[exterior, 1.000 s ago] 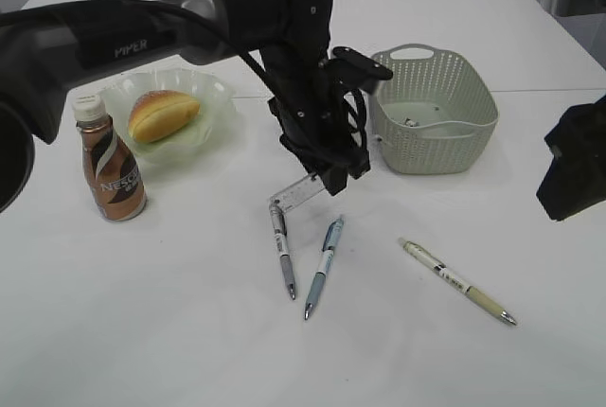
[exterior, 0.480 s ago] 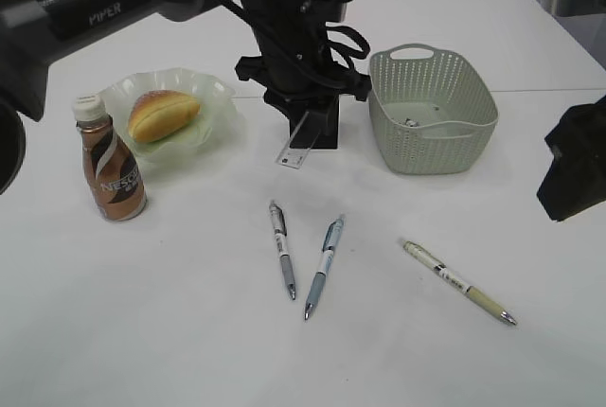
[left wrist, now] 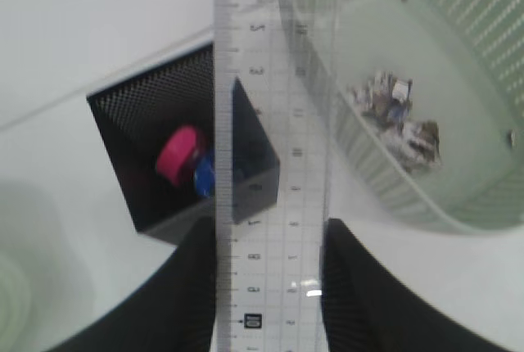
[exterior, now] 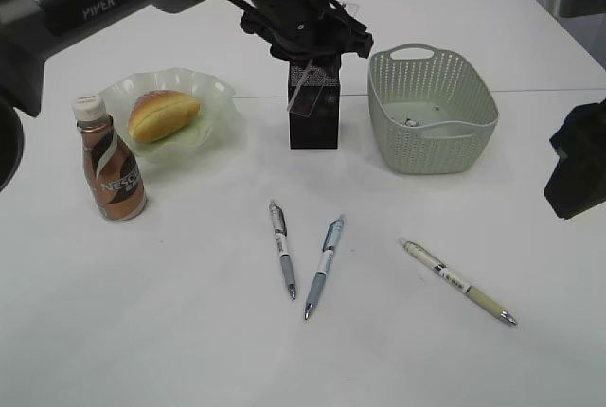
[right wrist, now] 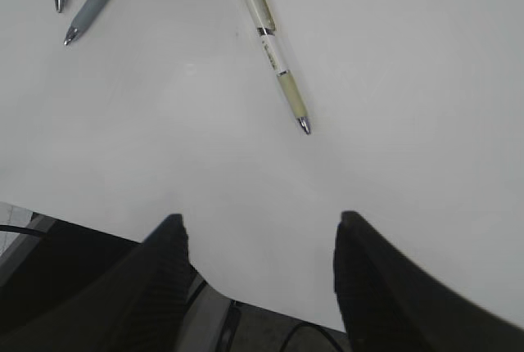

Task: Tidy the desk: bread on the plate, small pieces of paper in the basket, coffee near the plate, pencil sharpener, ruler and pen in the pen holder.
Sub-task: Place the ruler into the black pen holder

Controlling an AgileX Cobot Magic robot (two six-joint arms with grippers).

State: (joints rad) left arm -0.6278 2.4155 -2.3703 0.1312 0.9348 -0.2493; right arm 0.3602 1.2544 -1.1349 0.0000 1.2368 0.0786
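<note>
Left gripper (left wrist: 270, 274) pinched clear flat plastic ruler (left wrist: 270, 147), frame centre, above black mesh pen holder (left wrist: 184, 164); needed centring over opening before release.

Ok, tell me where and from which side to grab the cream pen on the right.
Grip the cream pen at mid-barrel, coming straight down with the right gripper, whose jaws stand open and empty. It lies flat on the desk, slanted, tip toward the near edge, well apart from the other pens, so set the jaws across its slant.
</note>
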